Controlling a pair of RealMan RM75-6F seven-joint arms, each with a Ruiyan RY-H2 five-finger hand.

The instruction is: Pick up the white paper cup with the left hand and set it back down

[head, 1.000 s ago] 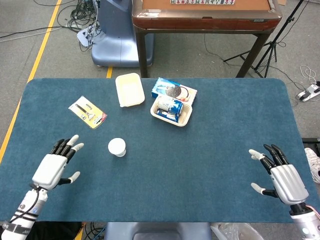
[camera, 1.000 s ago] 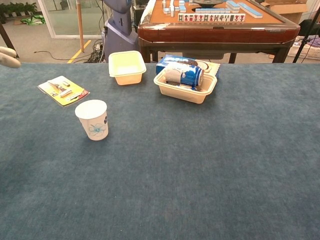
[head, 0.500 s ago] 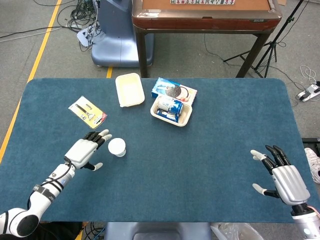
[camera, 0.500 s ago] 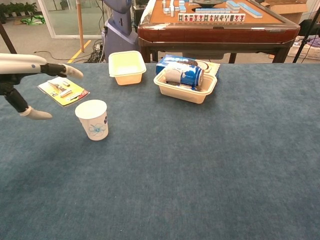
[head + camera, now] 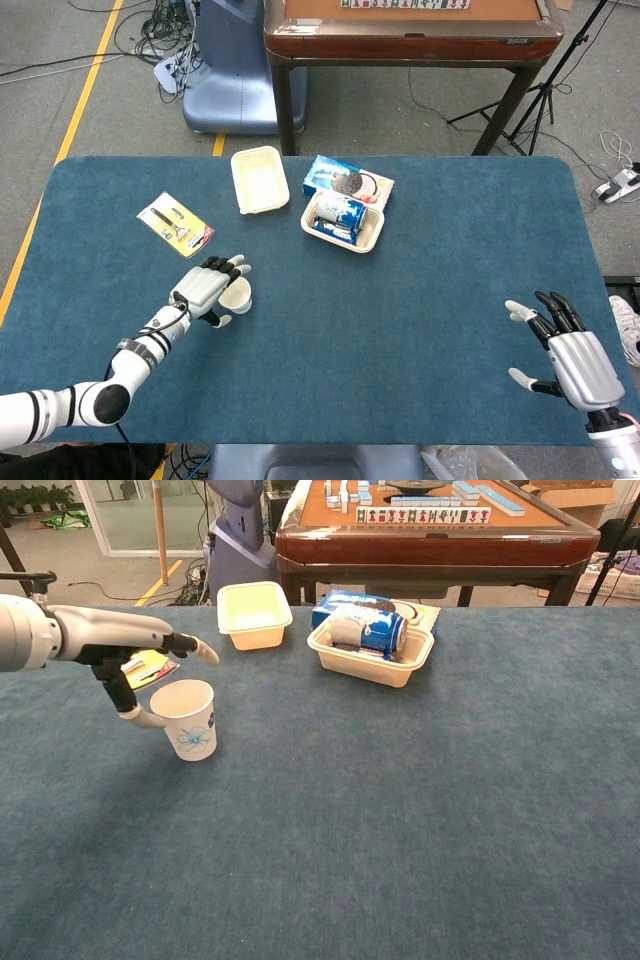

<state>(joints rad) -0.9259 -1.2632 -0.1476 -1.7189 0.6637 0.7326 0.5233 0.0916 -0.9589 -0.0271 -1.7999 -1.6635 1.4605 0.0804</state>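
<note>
The white paper cup (image 5: 240, 296) (image 5: 187, 721), printed with a blue flower, stands upright on the blue table (image 5: 400, 320) at the left. My left hand (image 5: 205, 285) (image 5: 118, 640) has come in from the left. Its fingers stretch out level above the cup's rim, and its thumb lies against the cup's left side near the rim. The fingers are spread and not wrapped around the cup. My right hand (image 5: 570, 352) hovers open near the table's front right corner, seen only in the head view.
A yellow card of small tools (image 5: 175, 225) (image 5: 150, 666) lies behind the left hand. An empty cream tub (image 5: 259, 179) (image 5: 253, 613), a tub holding a blue can (image 5: 344, 220) (image 5: 370, 642) and a biscuit box (image 5: 348, 182) sit at the back.
My left hand has moved right and forward from the table's left edge up to the cup, its thumb now at the cup's side. The cup and my right hand stay put.
</note>
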